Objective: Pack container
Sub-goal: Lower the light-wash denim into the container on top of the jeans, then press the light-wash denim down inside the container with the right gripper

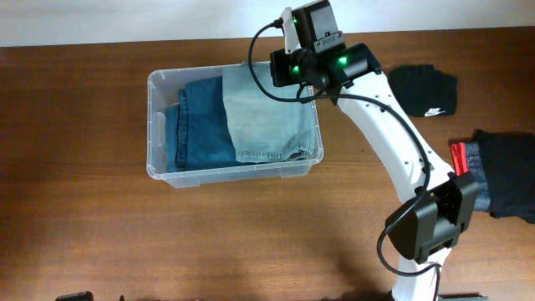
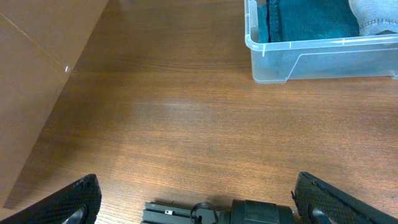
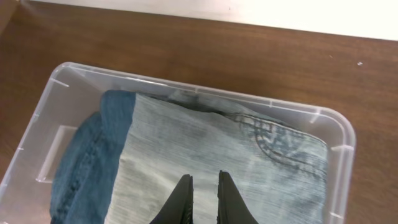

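Observation:
The clear plastic container (image 1: 155, 125) stands left of centre on the wooden table. Folded dark blue jeans (image 1: 201, 125) lie in its left half. Folded light blue jeans (image 1: 263, 117) lie over its right half. My right gripper (image 3: 204, 180) hovers just above the light jeans (image 3: 205, 143), its fingers nearly together with only a thin slit and nothing between them. The dark jeans (image 3: 87, 155) and the container's rim (image 3: 339, 134) show around it. My left gripper (image 2: 196, 180) stands wide open and empty high over bare table. The container's near corner (image 2: 267, 62) is ahead of it to the right.
A black garment with a white logo (image 1: 426, 90) lies right of the container. A dark garment with a red patch (image 1: 506, 171) lies at the right edge. The right arm's base (image 1: 422, 226) stands at the front right. A pale wall runs behind the table.

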`<state>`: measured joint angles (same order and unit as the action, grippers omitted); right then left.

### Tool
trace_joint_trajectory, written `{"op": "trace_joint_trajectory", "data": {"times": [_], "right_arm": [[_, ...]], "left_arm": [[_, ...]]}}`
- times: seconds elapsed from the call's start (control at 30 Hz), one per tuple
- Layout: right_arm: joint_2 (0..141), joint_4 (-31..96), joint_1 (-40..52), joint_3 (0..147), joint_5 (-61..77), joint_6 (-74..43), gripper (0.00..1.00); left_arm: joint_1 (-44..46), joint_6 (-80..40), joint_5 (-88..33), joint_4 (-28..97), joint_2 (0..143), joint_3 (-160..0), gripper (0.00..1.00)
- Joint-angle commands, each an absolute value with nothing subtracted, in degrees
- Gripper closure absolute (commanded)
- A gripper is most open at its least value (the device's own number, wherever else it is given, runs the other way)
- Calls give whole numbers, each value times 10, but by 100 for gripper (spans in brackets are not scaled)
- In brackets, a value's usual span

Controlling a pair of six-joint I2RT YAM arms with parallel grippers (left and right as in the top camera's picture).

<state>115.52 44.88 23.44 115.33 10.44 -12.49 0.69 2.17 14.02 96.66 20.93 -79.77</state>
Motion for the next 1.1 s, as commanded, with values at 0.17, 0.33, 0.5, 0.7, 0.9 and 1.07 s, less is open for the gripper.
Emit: {"op": "trace_joint_trajectory", "data": {"times": [0.17,0.33,0.5,0.7,0.9,1.07], "right_arm": [[1223,407,279,1157,109,-129,92],[1267,394,289,1157,102,-129,93],[1316,403,289,1157,90,-129,96],[1333,424,289,1158,83,-127,96],[1279,444,284,1186,61,-123,96],[1222,489,286,1214,43,-123,96]], "left_arm": [[10,22,150,967,208,-796,1],[10,22,150,967,208,-796,0],[10,22,150,967,208,-796,1],[10,22,150,967,208,-796,1],[10,22,150,967,208,-796,1],[10,22,150,967,208,-796,1]]}}
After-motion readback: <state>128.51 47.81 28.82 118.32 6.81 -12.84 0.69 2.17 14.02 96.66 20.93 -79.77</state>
